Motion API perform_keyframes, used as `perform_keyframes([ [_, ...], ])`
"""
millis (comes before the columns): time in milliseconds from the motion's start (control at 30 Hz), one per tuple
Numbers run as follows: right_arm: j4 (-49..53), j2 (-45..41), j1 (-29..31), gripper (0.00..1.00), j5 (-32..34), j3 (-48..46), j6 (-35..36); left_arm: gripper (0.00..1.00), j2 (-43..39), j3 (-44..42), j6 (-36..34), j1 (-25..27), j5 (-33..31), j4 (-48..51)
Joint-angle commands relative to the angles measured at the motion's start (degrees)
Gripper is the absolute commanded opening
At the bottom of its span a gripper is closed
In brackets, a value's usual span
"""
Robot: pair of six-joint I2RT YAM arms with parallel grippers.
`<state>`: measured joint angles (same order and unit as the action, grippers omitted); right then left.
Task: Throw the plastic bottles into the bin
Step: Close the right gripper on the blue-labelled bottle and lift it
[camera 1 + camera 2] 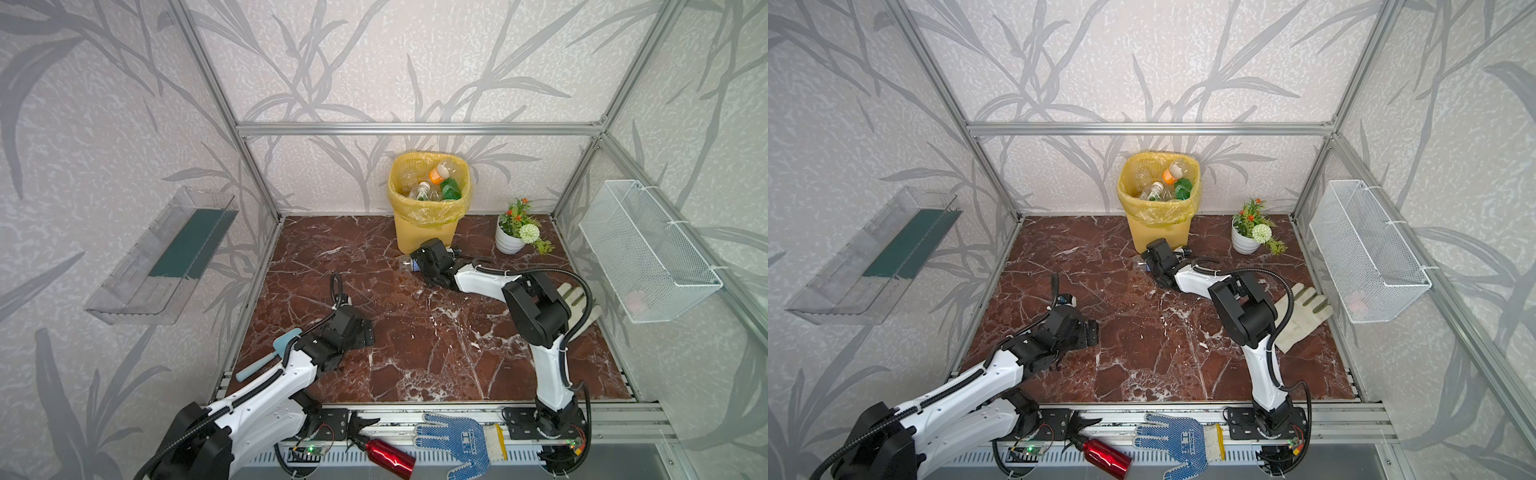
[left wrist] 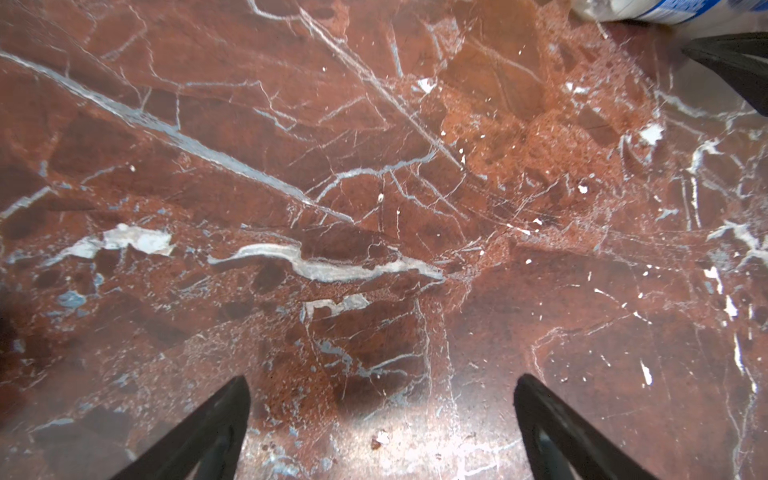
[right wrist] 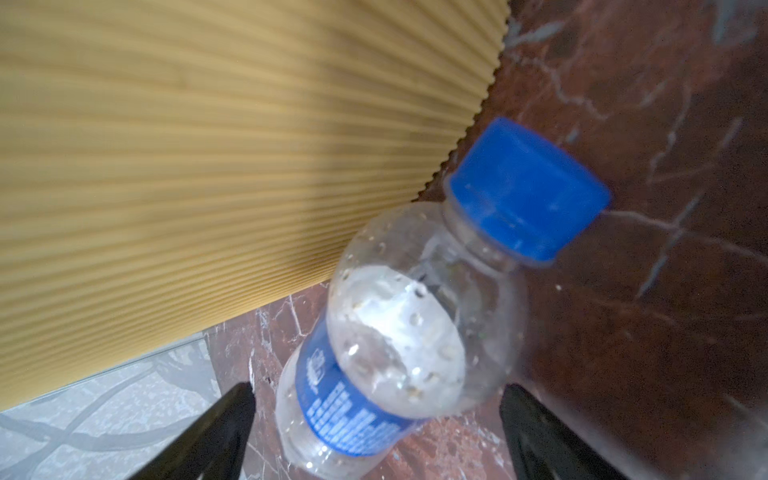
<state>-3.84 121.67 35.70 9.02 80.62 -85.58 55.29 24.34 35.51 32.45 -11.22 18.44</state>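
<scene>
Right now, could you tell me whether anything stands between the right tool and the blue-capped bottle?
No, nothing visible does: the bottle lies within the open right tool, with a gap on each side. The bin stands close beside it, not between them.

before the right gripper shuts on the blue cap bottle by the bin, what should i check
1. Bottle between right gripper jaws: ok, one each side.
2. Grip made: not ok, jaws open.
3. Bottle clear of bin wall: cannot tell, it lies close beside it.
4. Room in bin: cannot tell, several bottles inside.
5. Left gripper out of the way: ok, open, empty, over bare table.
</scene>
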Motion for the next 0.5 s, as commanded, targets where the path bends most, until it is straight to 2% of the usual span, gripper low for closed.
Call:
perform_keyframes([
  [0, 4.10, 1.46, 0.29, 0.91, 1.13, 1.96, -0.16, 0.99, 0.09, 1.77, -0.44, -0.24, 0.15, -0.46],
  [267, 7.46, 1.12, -0.32, 0.80, 1.63, 1.90, 2.96, 0.99, 0.34, 1.77, -0.61, -0.27, -0.03, -0.34],
  [467, 8.56, 0.69, -1.81, 0.81, -0.01, 0.62, 4.46, 0.99, 0.78, 1.77, -0.34, -0.28, 0.37, -0.77],
])
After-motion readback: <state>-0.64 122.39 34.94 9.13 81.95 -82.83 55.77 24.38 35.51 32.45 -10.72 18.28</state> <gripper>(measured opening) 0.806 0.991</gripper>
